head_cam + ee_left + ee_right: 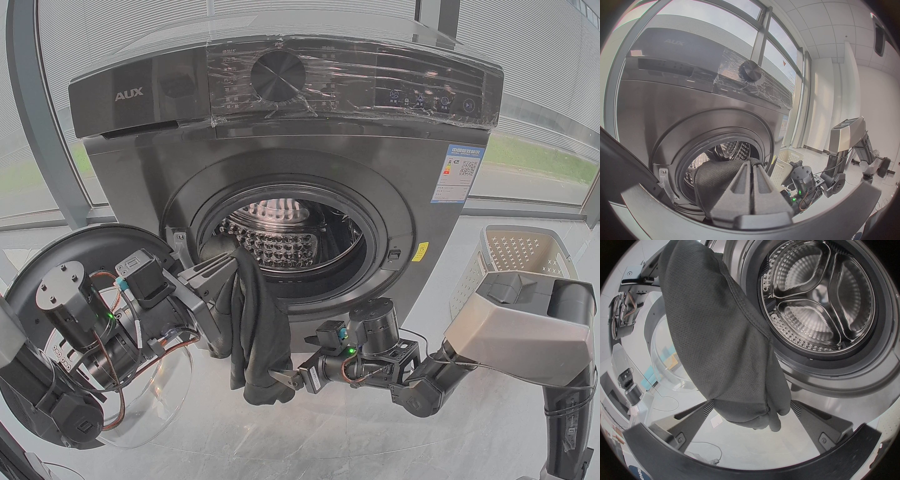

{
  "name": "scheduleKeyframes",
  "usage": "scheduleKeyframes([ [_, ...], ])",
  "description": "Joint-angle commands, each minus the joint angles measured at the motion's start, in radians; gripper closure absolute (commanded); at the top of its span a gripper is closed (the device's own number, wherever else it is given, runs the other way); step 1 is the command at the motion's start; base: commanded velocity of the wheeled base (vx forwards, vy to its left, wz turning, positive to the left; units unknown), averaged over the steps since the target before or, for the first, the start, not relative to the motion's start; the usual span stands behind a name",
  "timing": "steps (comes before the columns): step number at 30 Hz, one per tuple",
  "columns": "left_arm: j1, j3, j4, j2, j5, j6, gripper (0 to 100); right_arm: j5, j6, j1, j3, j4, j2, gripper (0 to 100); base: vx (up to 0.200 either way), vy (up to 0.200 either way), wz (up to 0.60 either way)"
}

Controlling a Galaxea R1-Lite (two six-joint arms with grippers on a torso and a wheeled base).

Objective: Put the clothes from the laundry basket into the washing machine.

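Note:
A dark mesh garment (256, 331) hangs from my left gripper (232, 265), which is shut on its top edge just in front of the lower left rim of the washing machine's open drum (284, 240). In the left wrist view the two fingers (737, 190) press together, with the cloth (718, 178) bunched at their tips. My right gripper (279, 380) is low in front of the machine, open, with the garment's hanging lower end (750, 415) between its spread fingers (707, 408). The drum (818, 296) looks bare inside.
The machine's round door (94, 250) stands swung open on the left, behind my left arm, its glass bowl (156, 400) near the floor. A white laundry basket (519, 250) stands right of the machine, partly hidden by my right arm. The pale floor in front is bare.

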Motion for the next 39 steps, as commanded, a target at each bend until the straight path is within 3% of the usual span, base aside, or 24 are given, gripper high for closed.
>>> scheduleKeyframes([
  [1, -0.001, 0.001, 0.0, -0.003, 0.0, 0.0, 100, 0.001, 0.002, -0.005, -0.031, -0.002, 0.034, 0, 0.0, 0.0, 0.0],
  [12, -0.001, 0.002, 0.0, -0.004, 0.0, 0.0, 100, -0.007, 0.033, 0.001, -0.148, -0.002, 0.127, 0, 0.0, 0.0, 0.0],
  [19, -0.001, 0.002, 0.0, -0.006, 0.0, -0.001, 100, 0.001, 0.035, 0.014, -0.157, -0.041, 0.141, 0, 0.0, 0.0, 0.0],
  [23, -0.001, 0.002, 0.0, -0.004, 0.0, -0.003, 100, 0.024, 0.061, 0.028, -0.156, -0.084, 0.155, 0, 0.0, 0.0, 0.0],
  [24, -0.001, 0.004, 0.0, -0.004, 0.0, -0.003, 100, 0.038, 0.068, 0.032, -0.154, -0.096, 0.156, 100, 0.0, 0.0, 0.0],
  [28, -0.001, 0.006, 0.0, -0.004, 0.0, -0.003, 100, 0.061, 0.074, 0.043, -0.154, -0.107, 0.156, 100, 0.0, 0.0, 0.0],
  [35, 0.0, 0.006, 0.0, -0.003, -0.002, -0.003, 100, 0.059, 0.074, 0.043, -0.14, -0.108, 0.143, 100, 0.0, 0.0, 0.0],
  [39, 0.0, 0.006, 0.0, -0.003, 0.0, -0.003, 100, 0.052, 0.065, 0.028, -0.077, -0.107, 0.074, 100, 0.0, 0.0, 0.0],
])
